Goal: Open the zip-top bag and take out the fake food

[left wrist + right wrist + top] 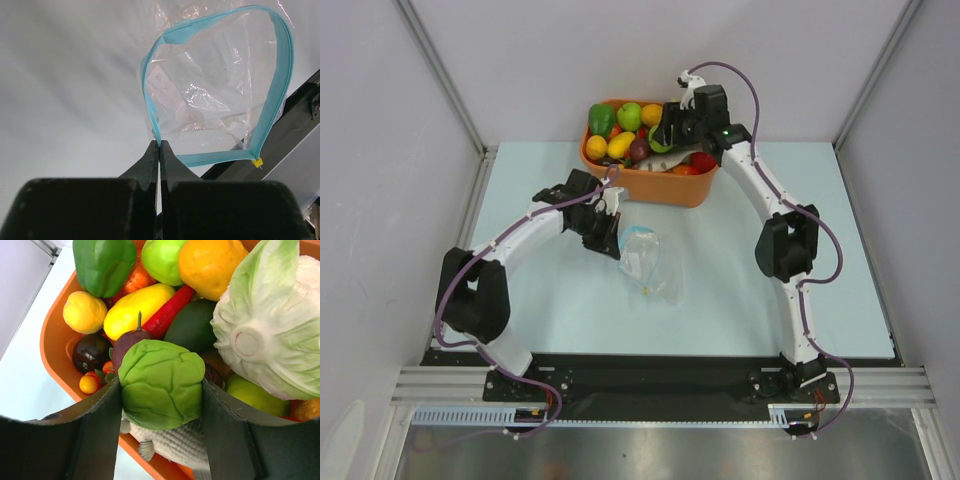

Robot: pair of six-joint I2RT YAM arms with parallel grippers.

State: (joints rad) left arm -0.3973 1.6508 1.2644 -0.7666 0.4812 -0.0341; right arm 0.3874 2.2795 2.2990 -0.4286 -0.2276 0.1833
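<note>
- The left tool [159,145] is pinched together on the light-blue zip strip of the zip-top bag [215,100], which rests on the tabletop [570,300] with its mouth gaping (I can see nothing inside).
- The right tool [161,407] is clamped on a lime-green round piece [160,372] above the orange tub [50,340], over a grey fish [170,445].
- Emptying looks nearly finished; next, I'd judge, the right tool must spread and drop its piece.
</note>
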